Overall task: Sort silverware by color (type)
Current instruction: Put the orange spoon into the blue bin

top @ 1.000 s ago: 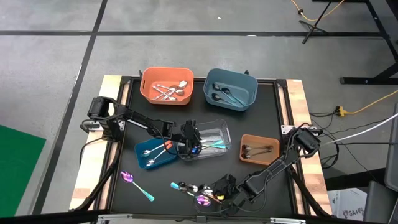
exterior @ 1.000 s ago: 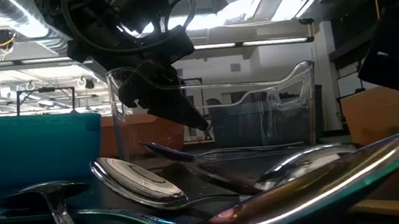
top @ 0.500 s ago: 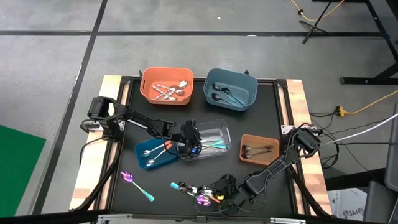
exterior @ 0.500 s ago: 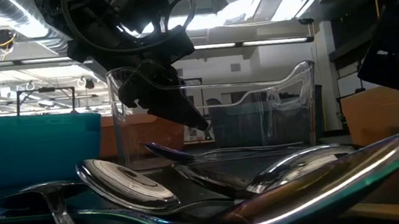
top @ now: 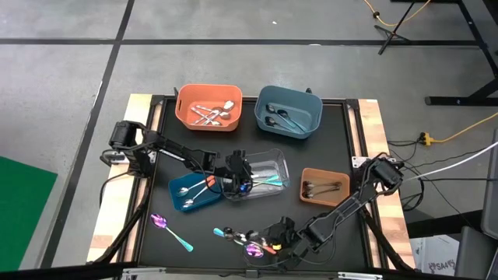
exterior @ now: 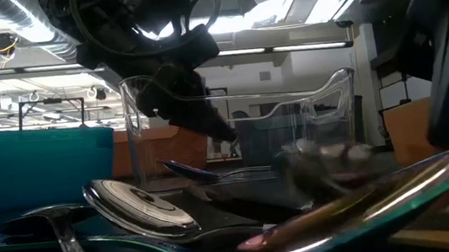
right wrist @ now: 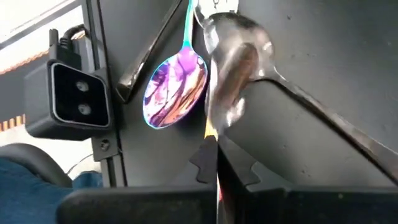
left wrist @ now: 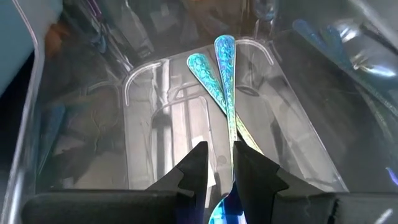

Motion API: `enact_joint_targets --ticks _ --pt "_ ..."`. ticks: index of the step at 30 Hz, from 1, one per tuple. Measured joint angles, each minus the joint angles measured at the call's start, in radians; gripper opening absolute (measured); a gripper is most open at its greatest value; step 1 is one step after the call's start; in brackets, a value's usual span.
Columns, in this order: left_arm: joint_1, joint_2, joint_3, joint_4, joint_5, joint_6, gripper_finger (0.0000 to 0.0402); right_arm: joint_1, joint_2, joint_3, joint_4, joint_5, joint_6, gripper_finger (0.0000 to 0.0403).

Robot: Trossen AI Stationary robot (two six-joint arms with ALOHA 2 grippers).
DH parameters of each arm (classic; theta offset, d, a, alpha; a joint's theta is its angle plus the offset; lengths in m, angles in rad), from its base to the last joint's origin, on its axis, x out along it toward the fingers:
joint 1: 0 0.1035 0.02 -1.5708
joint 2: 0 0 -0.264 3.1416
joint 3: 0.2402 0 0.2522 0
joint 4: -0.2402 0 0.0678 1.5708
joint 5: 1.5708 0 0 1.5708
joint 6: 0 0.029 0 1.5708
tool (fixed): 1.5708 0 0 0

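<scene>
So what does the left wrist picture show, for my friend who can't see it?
The left gripper is empty above a teal-handled utensil lying in a clear bin. A second teal handle lies beside it inside.

The left arm reaches in from the worktop's left edge toward the middle, its pincer (top: 240, 177) lowered, fingers narrowly parted. The right arm stretches from the right edge to the near edge, its pincer (top: 274, 241) closed.
</scene>
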Motion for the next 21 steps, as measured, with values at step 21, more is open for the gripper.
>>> enact_joint_targets --ticks 21 --pt "0.0 -0.001 0.0 0.012 0.004 -0.001 0.0069 -0.022 -0.001 0.0 -0.035 -0.097 -0.005 0.0001"
